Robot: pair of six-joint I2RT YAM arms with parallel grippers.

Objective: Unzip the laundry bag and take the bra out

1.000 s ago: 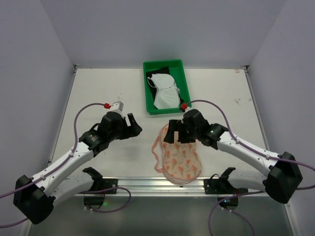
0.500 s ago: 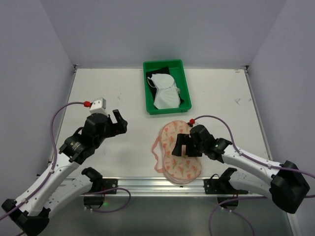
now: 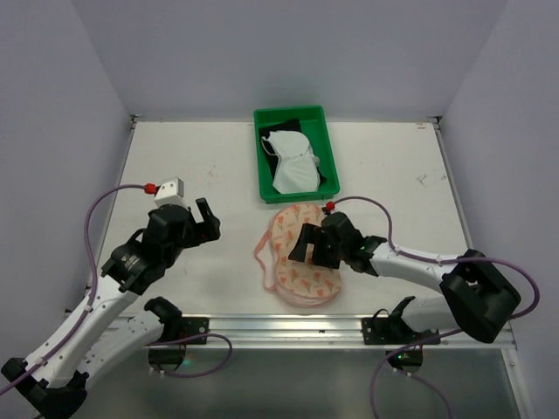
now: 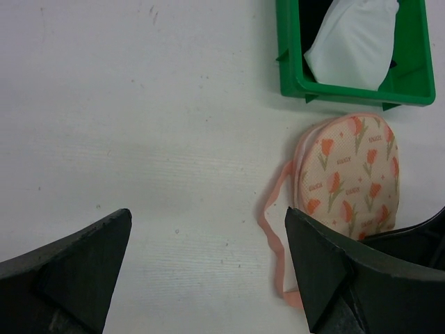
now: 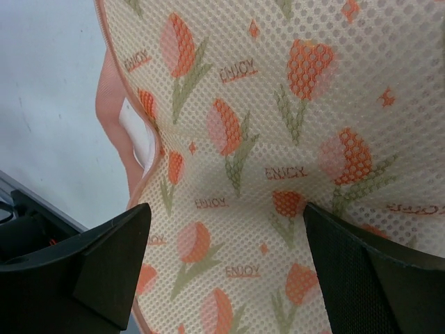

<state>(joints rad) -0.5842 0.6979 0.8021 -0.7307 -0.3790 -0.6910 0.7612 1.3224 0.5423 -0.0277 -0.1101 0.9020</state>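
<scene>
Moved since a second ago: the left gripper (image 3: 208, 220) has risen and shifted a little further left. The right gripper (image 3: 313, 249) has lowered toward the bag. The laundry bag (image 3: 288, 229) has slid left and slightly away under it, and now lies closer to the tray.

Item 1. Left gripper: black, wedge-shaped fingers (image 4: 83, 257) spread wide over bare tabletop, holding nothing.

Item 2. Right gripper: black fingers (image 5: 104, 257) likewise spread wide, straddling the right half of the bag's upper face. No fabric is pinched between them. Whether they press on the cloth cannot be told.

Item 3. Laundry bag: soft, two-lobed and peanut-shaped, lying flat near the middle of the table between the two grippers. Its face is cream honeycomb mesh printed with orange-red tulips, green stems and small lettering. It has pink edging, and a pink ribbon loop (image 3: 262, 262) trails off its left side onto the table.

Item 4. Table: white, matt, lightly scuffed.

Item 5. Green tray (image 3: 262, 157): rigid plastic, rectangular, just beyond the bag. It contains a white bra (image 3: 293, 168), smooth and moulded, lying on something black.
</scene>
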